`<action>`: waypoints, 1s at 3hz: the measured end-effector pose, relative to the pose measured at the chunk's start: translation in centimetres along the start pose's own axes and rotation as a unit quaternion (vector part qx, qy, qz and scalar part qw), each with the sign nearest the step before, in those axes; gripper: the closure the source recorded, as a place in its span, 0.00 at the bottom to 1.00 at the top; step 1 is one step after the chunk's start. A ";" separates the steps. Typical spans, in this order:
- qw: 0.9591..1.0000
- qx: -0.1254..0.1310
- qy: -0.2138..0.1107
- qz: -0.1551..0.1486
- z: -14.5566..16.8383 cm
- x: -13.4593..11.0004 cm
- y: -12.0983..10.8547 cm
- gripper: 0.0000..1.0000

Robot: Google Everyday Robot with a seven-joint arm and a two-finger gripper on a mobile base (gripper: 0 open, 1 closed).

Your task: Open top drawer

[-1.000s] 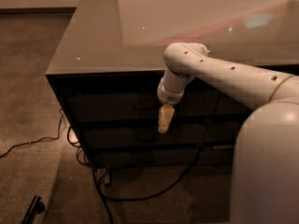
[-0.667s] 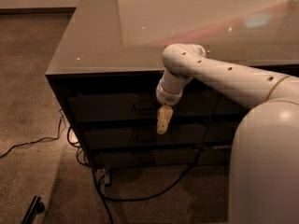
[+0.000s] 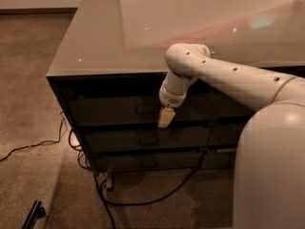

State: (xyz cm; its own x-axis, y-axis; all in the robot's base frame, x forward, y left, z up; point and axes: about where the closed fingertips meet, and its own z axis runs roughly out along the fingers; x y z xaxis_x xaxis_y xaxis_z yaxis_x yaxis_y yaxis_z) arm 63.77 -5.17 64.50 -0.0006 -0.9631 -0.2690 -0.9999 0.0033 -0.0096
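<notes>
Across the right of the view, the robot's pale body (image 3: 271,171) was seen, and beside it the dark cabinet (image 3: 95,51) with its glossy top. From the body the arm (image 3: 228,78) was stretched leftward over the cabinet's front edge. Under that edge the top drawer (image 3: 105,112) was found shut, its front level with the fronts below.

The grasp was judged to be the step in hand. The gripper (image 3: 166,117) was hung pointing down before the top drawer, just right of its small handle (image 3: 147,109) and seemingly not yet on it. Whether the gripper was released or clenched could not be told. A firm hold on the handle from where the gripper was held was judged to be needed next, then a straight pull away from the cabinet.

Two slimmer fronts (image 3: 114,140) were stacked beneath the top drawer. Loose cables (image 3: 143,202) were trailed over the carpet below, and a small dark object (image 3: 34,213) was seen lying at the lower left. Neither was judged to block the drawer's path.
</notes>
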 end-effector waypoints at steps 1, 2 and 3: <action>1.000 0.000 0.000 0.000 -0.5 -0.1 0.0 0.65; 1.000 -0.002 -0.018 0.009 -1.2 -0.1 1.7 0.88; 1.000 -0.002 -0.018 0.009 -2.0 -0.3 1.6 1.00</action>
State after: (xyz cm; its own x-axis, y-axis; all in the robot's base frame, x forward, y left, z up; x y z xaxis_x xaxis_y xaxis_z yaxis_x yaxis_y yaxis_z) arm 62.13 -5.38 66.49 -0.0182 -0.9527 -0.3033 -0.9998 0.0191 0.0000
